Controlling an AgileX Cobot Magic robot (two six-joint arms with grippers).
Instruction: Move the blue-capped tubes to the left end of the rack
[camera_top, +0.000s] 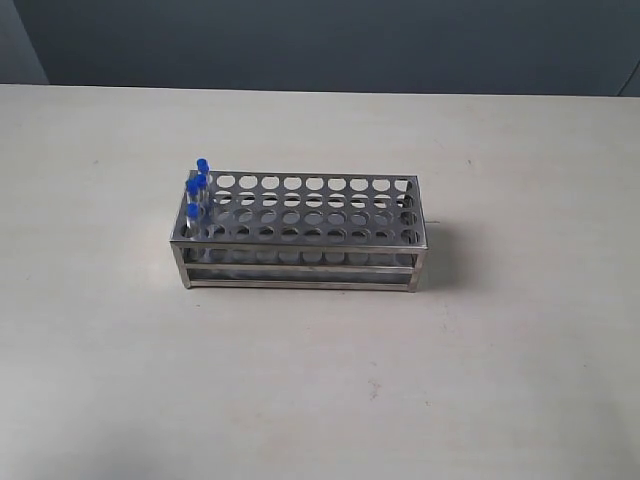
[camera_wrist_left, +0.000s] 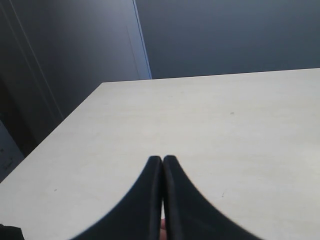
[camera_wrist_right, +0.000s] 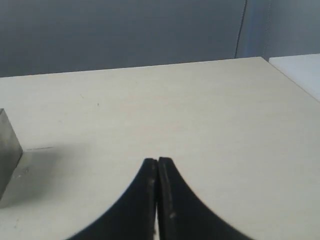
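Tubes (camera_top: 193, 187), blue-capped, in rack (camera_top: 300, 247), left end.

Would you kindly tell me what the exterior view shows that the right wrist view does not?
Only the exterior view: the blue-capped tubes standing at the left end of the rack. Only the right wrist view: the right end effector, shut and empty. Both: the pale table; a grey edge in the wrist view may be the rack.

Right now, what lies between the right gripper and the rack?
Only bare tabletop. In the right wrist view the right gripper, jaws shut, sits apart from the rack with nothing between them.
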